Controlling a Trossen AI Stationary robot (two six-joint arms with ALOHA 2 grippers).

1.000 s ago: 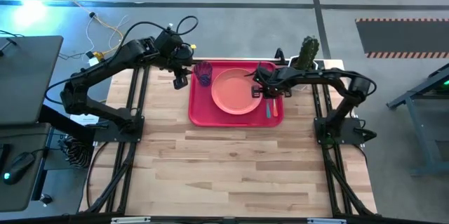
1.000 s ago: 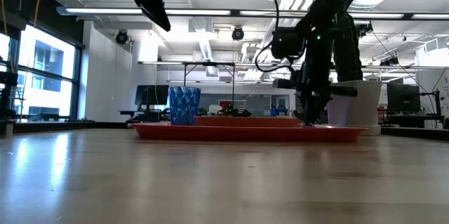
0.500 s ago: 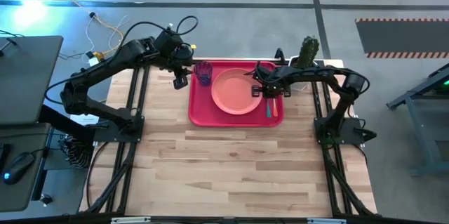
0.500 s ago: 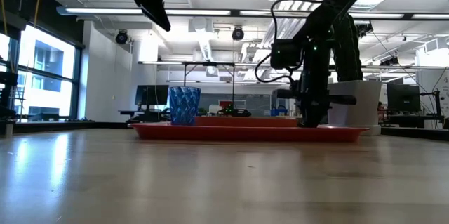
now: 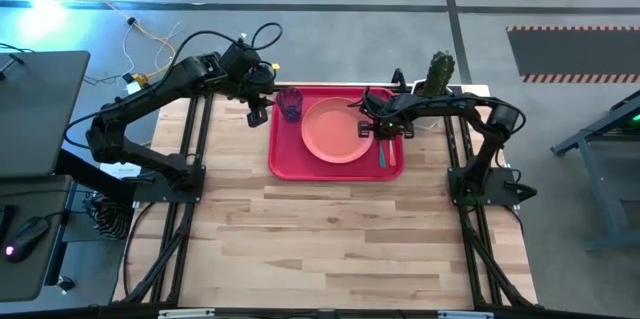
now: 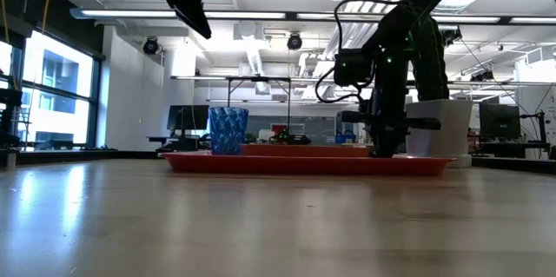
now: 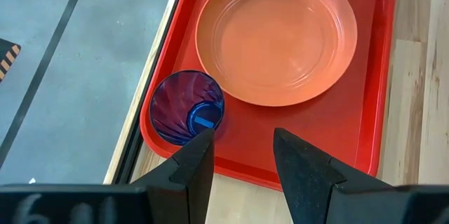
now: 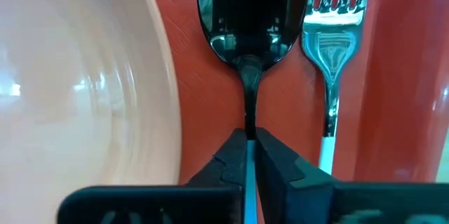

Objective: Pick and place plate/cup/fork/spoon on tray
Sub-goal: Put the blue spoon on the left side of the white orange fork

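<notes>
The red tray (image 5: 335,164) lies at the table's far middle. On it are the salmon-pink plate (image 5: 333,129), the blue-purple cup (image 5: 291,104) at its far-left corner, and the spoon and fork side by side to the right of the plate. My right gripper (image 5: 372,127) points down at the tray and is shut on the spoon (image 8: 245,13), whose dark bowl lies next to the fork's silver tines (image 8: 337,6). My left gripper (image 7: 242,161) is open and empty, held high beside the cup (image 7: 188,106). My right gripper pinches the spoon between its two fingers where the thin metal neck (image 8: 247,115) meets the teal handle. The fingers come from above, one on each side of the neck. The bowl lies on the tray, and the teal handle (image 5: 382,154) reaches toward the table's near side.
A white pot with a cactus (image 5: 436,79) stands just beyond the tray's far-right corner, close to my right arm. Bare wooden table (image 5: 340,239) stretches from the tray to the near edge. The tray's low rim (image 6: 304,162) shows in the low view.
My right gripper has come down a little toward the tray and turned more upright, then kept still. The cup, plate and tray have stayed in place.
</notes>
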